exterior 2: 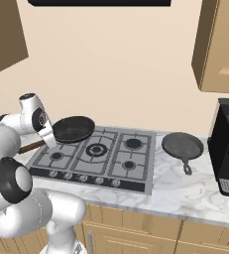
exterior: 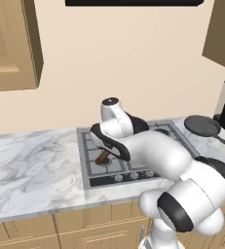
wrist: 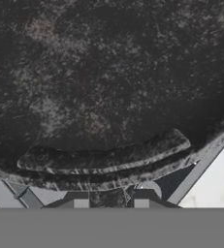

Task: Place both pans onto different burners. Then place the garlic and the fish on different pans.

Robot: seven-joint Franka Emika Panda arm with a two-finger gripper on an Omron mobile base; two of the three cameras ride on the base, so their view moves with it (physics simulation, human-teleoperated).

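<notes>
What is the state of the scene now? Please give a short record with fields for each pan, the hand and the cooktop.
black pan: raised over the rear left of the cooktop, wooden handle toward the arm
grey pan: on the marble counter, right of the cooktop, on no burner
hand: shut on the black pan at its rim
cooktop: no pan rests on a burner yet

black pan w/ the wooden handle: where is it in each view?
Left base view: mostly behind the arm; its brown handle pokes out over the cooktop's left side, black pan.
Right base view: left of centre, at the cooktop's back-left corner, black pan, handle running left toward the arm.
Hand view: dark speckled pan body across the upper frame, black pan, rim just above the gripper.
Shared landmark: cooktop.
</notes>
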